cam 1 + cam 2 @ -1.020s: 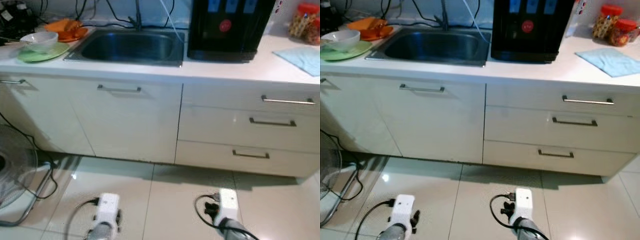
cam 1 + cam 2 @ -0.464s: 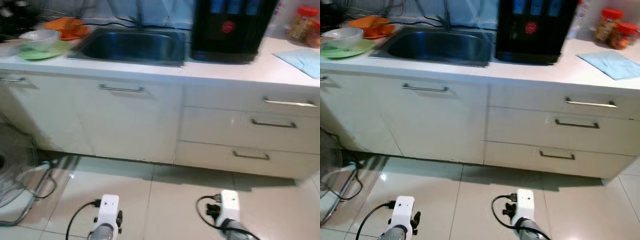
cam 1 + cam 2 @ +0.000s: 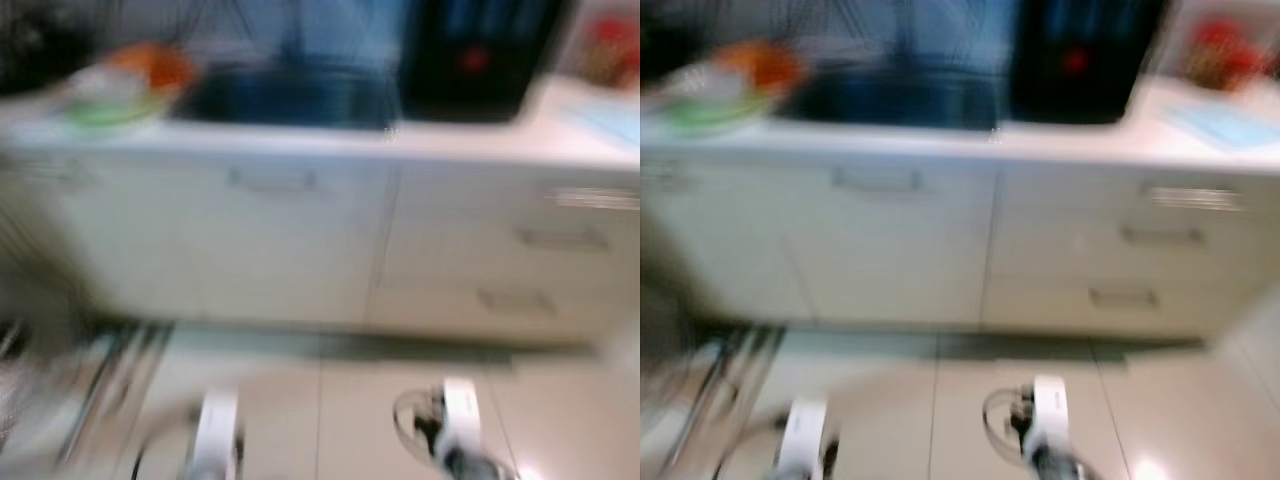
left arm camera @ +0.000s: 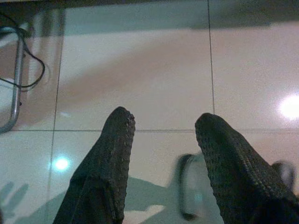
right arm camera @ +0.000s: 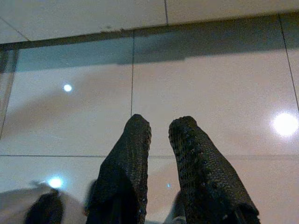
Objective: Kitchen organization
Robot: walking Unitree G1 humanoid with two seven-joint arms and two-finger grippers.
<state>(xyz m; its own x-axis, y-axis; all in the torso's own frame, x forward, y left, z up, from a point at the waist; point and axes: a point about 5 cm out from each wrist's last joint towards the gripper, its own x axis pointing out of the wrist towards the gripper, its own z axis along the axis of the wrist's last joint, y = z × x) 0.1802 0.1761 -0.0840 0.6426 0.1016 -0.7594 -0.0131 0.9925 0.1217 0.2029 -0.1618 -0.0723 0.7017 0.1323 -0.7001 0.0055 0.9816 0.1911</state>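
Both arms hang low over the pale glossy tiled floor. The left gripper has its two black textured fingers spread wide, with nothing between them. The right gripper has its fingers close together, only a narrow gap, and it also holds nothing. Both point down at the floor, well apart from any object of the task.

The head views are blurred, so I judge the robot is walking or turning in front of the long white kitchen counter. On it I can make out the dark steel sink, a tall black appliance with a red spot, and at the robot's left an orange dish beside a green plate; their details are too smeared to tell. Below are white cabinet doors and drawers with metal handles.

To do this step well, the robot should finish the approach, stand still and square to the counter until the picture is sharp, and only then raise an arm, so that it does not strike the drawer fronts.
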